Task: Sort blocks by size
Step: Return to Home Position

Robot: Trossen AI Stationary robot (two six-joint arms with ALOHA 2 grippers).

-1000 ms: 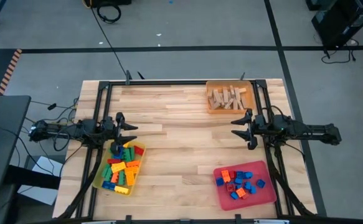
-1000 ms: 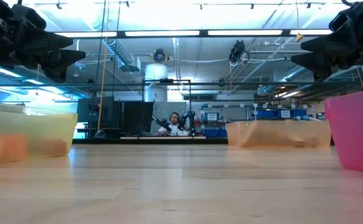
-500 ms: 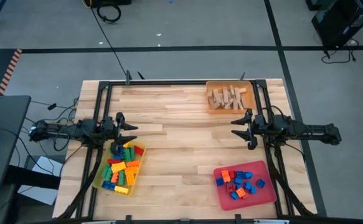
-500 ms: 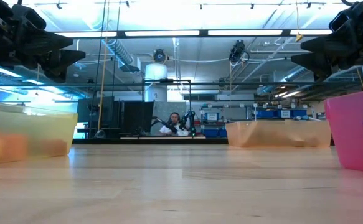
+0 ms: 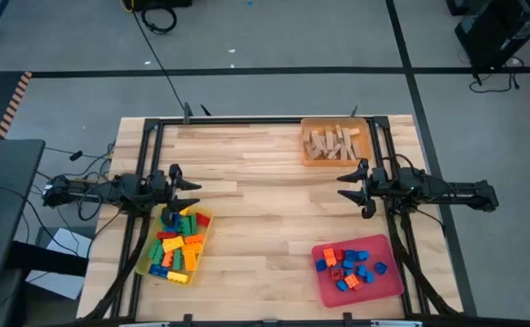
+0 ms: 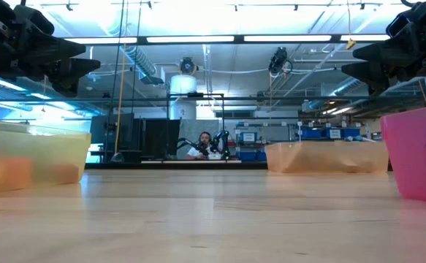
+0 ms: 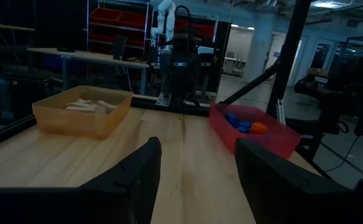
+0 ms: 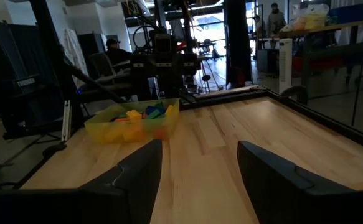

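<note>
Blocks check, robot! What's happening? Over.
Left gripper open, empty, by yellow bin. Right gripper open, empty, between orange bin and red bin. Blocks all in bins. Nothing blocking.

Left claw [image 5: 196, 193], right claw [image 5: 342, 189] raised, seemingly open

Wooden table [image 5: 265, 209] bears yellow tray [image 5: 207, 219], orange tray [image 5: 337, 162], red tray [image 5: 387, 286].

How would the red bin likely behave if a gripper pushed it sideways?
The red bin would likely slide rather than tip: it looks low and wide, standing flat on the smooth wooden table. It is probably light, holding only some small blocks, which may shift inside.
</note>
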